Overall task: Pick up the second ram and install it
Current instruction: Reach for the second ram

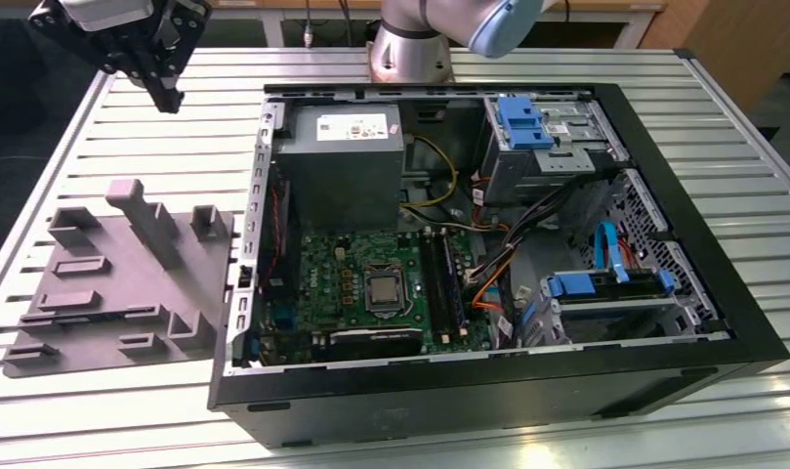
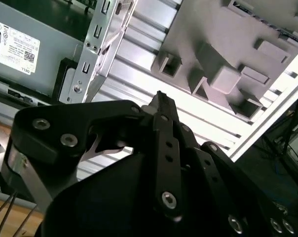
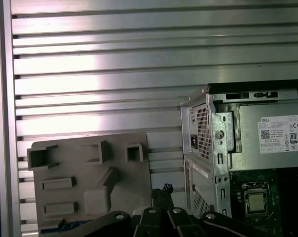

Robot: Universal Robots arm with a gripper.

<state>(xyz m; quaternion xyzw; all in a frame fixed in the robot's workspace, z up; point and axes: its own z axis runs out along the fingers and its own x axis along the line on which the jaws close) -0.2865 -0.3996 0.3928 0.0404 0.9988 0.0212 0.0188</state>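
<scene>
My gripper (image 1: 169, 96) hangs high over the slatted table at the far end of the exterior view's left, beyond the grey fixture (image 1: 114, 283) and left of the open computer case (image 1: 707, 244). Its two black fingers meet at the tips, shut with nothing between them, as both wrist views show (image 2: 161, 98) (image 3: 164, 190). The second ram lies in holders on the grey fixture. Inside the case, long black slot rails (image 1: 440, 283) run beside the processor (image 1: 384, 289) on the green motherboard. I cannot tell whether a stick sits in them.
The grey fixture carries several upright blocks (image 1: 141, 210) and shallow recesses (image 3: 57, 183). A grey power supply (image 1: 340, 161) fills the case's far corner. Blue drive brackets (image 1: 525, 122) and bundled cables (image 1: 499, 278) lie toward the exterior view's right. The arm's base (image 1: 414, 49) stands behind the case.
</scene>
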